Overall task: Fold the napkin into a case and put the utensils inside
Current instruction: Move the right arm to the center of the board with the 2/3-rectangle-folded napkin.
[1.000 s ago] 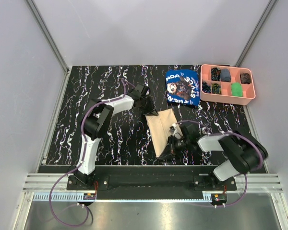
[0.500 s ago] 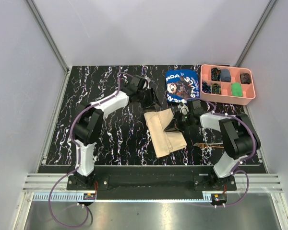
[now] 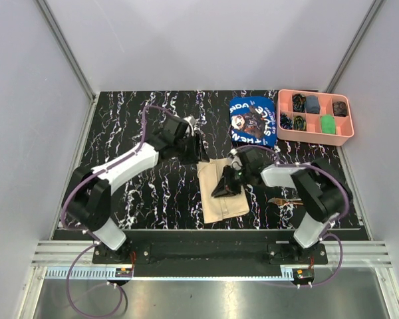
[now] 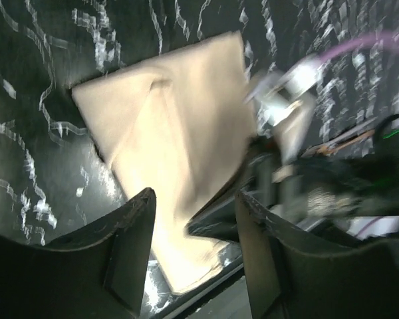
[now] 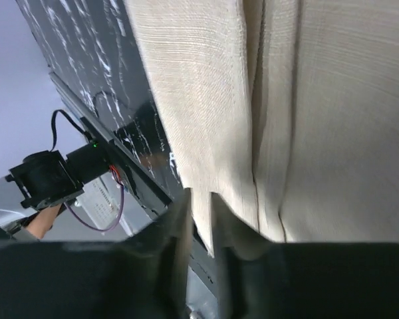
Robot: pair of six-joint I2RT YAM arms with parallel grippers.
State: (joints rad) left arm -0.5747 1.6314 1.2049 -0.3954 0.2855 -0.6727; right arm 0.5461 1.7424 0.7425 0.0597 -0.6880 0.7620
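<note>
The beige napkin lies as a folded oblong packet on the black marbled table, near the front edge. My right gripper is low over its middle and slightly open, with no cloth between its fingers. The right wrist view shows an empty gap between the nearly closed jaws, with layered napkin folds beyond. My left gripper is open and empty above the napkin's far left corner. In the left wrist view it looks down on the napkin. The utensils lie on the table right of the napkin.
A blue printed cloth lies behind the napkin. A pink compartment tray with small items stands at the back right. The table's front edge is close below the napkin.
My right gripper has moved back from the napkin's near end to its middle. The napkin now looks straighter. My left arm has drawn back to the left.
</note>
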